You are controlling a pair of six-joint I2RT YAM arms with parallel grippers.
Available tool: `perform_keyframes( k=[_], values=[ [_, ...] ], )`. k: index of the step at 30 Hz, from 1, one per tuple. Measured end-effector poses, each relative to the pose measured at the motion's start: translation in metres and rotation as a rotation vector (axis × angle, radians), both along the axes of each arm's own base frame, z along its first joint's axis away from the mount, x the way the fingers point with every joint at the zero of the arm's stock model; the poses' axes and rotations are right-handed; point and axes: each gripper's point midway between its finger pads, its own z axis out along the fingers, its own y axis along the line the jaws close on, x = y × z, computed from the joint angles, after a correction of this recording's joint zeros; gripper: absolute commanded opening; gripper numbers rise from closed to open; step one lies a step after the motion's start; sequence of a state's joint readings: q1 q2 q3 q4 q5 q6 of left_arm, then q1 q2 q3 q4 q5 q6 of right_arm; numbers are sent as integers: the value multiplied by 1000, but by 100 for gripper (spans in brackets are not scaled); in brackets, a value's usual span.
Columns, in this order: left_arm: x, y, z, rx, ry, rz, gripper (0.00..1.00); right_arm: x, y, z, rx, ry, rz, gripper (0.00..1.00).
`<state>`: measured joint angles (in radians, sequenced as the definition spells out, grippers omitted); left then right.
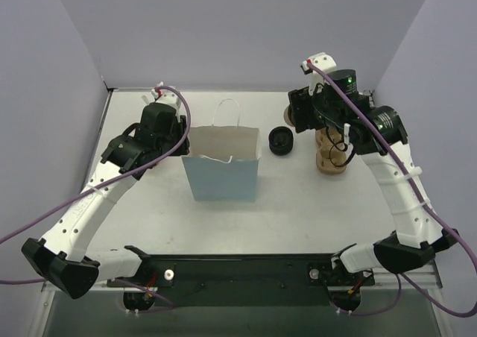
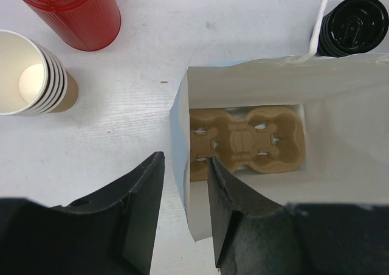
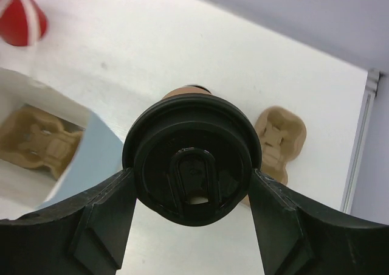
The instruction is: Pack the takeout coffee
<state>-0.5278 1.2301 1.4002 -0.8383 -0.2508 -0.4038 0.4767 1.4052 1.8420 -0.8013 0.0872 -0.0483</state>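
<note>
Right wrist view: right end effector [image 3: 192, 187] clamps tilted takeout coffee [image 3: 191, 159], lid [image 3: 155, 132] toward camera.

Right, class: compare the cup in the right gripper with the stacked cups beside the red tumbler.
The held cup is black-lidded; the stacked cups are lidless. It is brown, single, clamped in the right gripper; they are cream, nested, ungripped. Both are disposable cups.
</note>
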Motion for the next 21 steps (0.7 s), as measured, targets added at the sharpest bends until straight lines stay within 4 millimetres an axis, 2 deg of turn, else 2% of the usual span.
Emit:
perform_keyframes(
  k=[3,5,9,10,11,14,17,21],
  values=[
    [5,0,-6,21,9,0,44,-18,22,38,32,-90,83,44],
    [8,1,-8,33,10,0,39,-29,36,58,55,-138,143,44],
    [15,2,-12,59,9,-3,27,-47,55,78,90,-179,232,44],
    [16,2,-13,64,9,-6,24,-51,60,78,97,-177,256,44],
    [16,2,-13,68,8,-11,14,-54,65,78,101,-173,277,44],
    [17,1,-11,84,-4,-37,0,-63,83,74,115,-150,360,43],
    [18,-1,-9,91,-17,-61,0,-72,106,65,105,-124,444,43],
    [17,-8,-6,47,-73,-105,0,-75,139,43,57,-75,534,43]
  ],
)
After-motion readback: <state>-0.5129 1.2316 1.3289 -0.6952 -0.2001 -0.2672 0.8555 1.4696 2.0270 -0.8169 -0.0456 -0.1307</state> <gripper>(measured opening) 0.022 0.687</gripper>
